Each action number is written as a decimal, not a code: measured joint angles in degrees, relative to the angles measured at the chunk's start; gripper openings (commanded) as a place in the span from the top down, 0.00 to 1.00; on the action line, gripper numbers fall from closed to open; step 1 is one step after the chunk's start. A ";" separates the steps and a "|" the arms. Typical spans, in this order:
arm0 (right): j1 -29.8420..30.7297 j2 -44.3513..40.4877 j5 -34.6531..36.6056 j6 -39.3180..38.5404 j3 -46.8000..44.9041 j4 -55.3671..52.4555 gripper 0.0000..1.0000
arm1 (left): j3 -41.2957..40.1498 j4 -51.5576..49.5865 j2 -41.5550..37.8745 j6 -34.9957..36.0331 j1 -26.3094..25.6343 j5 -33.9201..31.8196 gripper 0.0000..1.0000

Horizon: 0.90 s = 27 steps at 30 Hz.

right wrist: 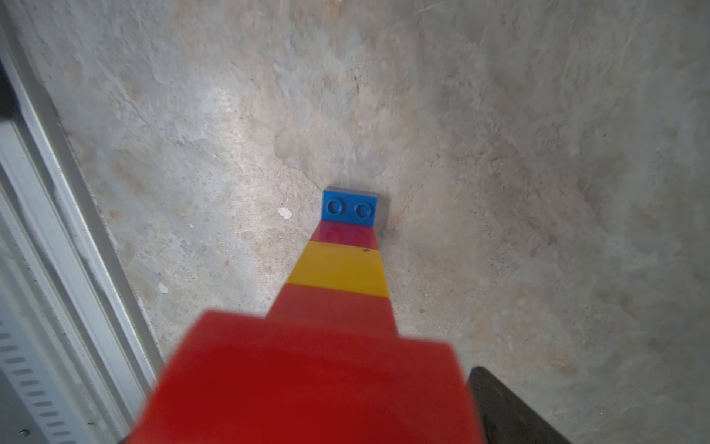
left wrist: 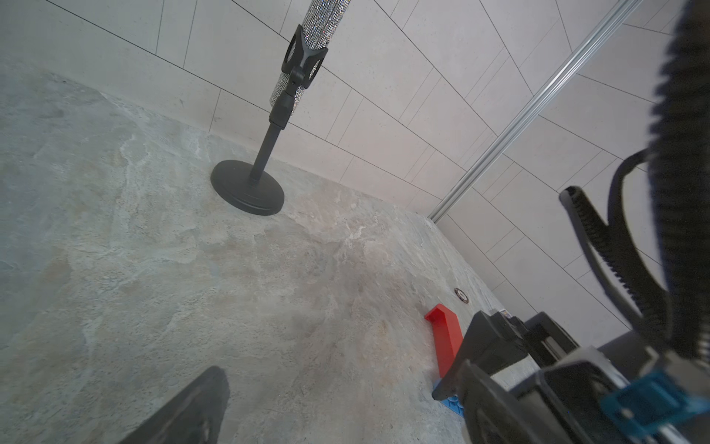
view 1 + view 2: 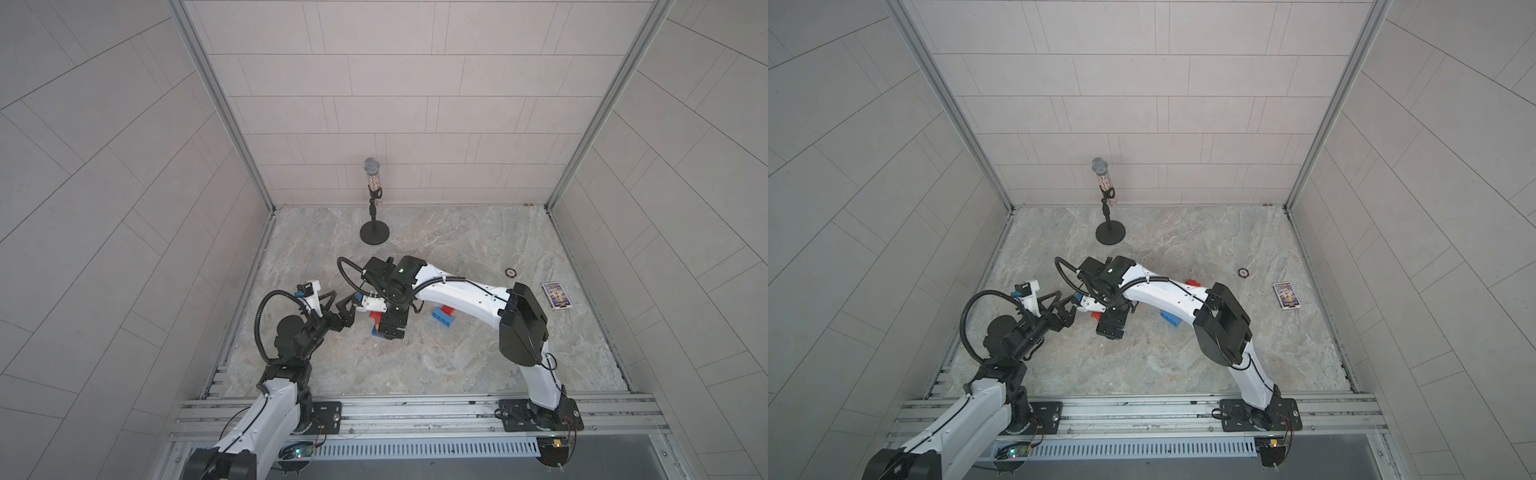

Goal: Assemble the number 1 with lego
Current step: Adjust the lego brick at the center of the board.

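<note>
The right gripper (image 3: 391,330) points straight down over the lego tower (image 1: 333,319) and hides most of it in both top views. From its wrist camera only 1 dark finger (image 1: 511,411) shows, just beside the blurred red top brick (image 1: 315,384). Whether the jaws pinch that brick or stand clear of it cannot be told. Below the top brick the tower narrows to a column of red, a yellow brick (image 1: 340,269) and red again. It ends in a blue base brick (image 1: 349,207) that sits flat on the stone-patterned table (image 3: 415,374) with 2 studs bare at its end. The tower stands upright a little left of the table's middle. The left gripper (image 3: 340,305) hovers just to its left with jaws spread wide, and in the left wrist view its fingers (image 2: 199,403) are far apart with table showing between them. To the right of the tower, partly under the right forearm, lies a loose blue brick (image 3: 441,319) with a red brick (image 3: 447,309) joined to it. Another red piece (image 3: 1192,282) peeks past the forearm in a top view, and whether it is the same brick cannot be told. At the back a microphone stand (image 3: 374,232) holds a glittery microphone (image 3: 370,166). Near the right edge lie a small round disc (image 3: 510,272) and a printed card box (image 3: 557,296), well apart from the lego.
</note>
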 measured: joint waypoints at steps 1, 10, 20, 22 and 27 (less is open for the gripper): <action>-0.07 0.00 0.26 0.13 0.07 0.09 0.01 | 0.00 -0.02 -0.02 0.00 0.00 0.00 0.00; -1.36 -0.44 2.14 2.40 -0.15 3.82 0.01 | 0.00 -0.04 -0.33 0.00 0.02 -0.96 0.00; -3.67 -2.08 2.71 4.92 0.83 8.70 0.01 | 0.00 0.13 -0.66 0.00 -0.11 1.01 0.00; -4.37 -2.08 3.13 4.90 1.11 8.72 0.01 | 0.00 0.15 -0.76 0.00 -0.13 1.09 0.00; -6.75 -2.08 5.46 4.61 1.42 8.52 0.01 | 0.00 0.15 -0.76 0.00 -0.11 1.11 0.00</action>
